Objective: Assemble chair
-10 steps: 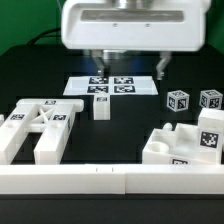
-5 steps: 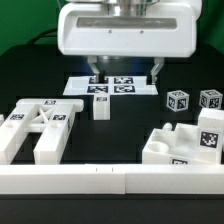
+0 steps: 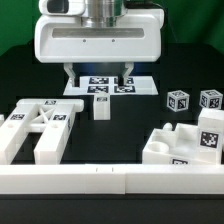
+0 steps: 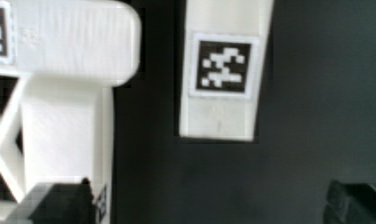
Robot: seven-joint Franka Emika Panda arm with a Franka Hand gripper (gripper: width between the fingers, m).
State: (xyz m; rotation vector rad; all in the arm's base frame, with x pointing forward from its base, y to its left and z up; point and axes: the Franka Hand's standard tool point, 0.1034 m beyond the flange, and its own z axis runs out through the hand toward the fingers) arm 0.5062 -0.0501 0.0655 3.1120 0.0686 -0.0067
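Note:
The chair lies in loose white tagged parts. The slotted back frame [image 3: 35,125] lies at the exterior view's left, and the seat block [image 3: 185,145] stands at the right. A short bar leg [image 3: 101,107] stands between them. My gripper [image 3: 98,75] hangs open and empty above and behind the bar leg, over the marker board [image 3: 115,86]. In the wrist view the bar leg [image 4: 224,70] lies ahead of my open fingertips [image 4: 60,205], and the back frame [image 4: 60,90] lies beside it. My gripper [image 4: 211,205] holds nothing.
Two small tagged white blocks [image 3: 178,101] [image 3: 210,99] sit at the back right. A long white rail [image 3: 110,180] runs along the front edge. The tabletop is black.
My gripper has moved toward the exterior view's left, from above the marker board's right part to above its left part, nearer the bar leg. The parts have not moved.

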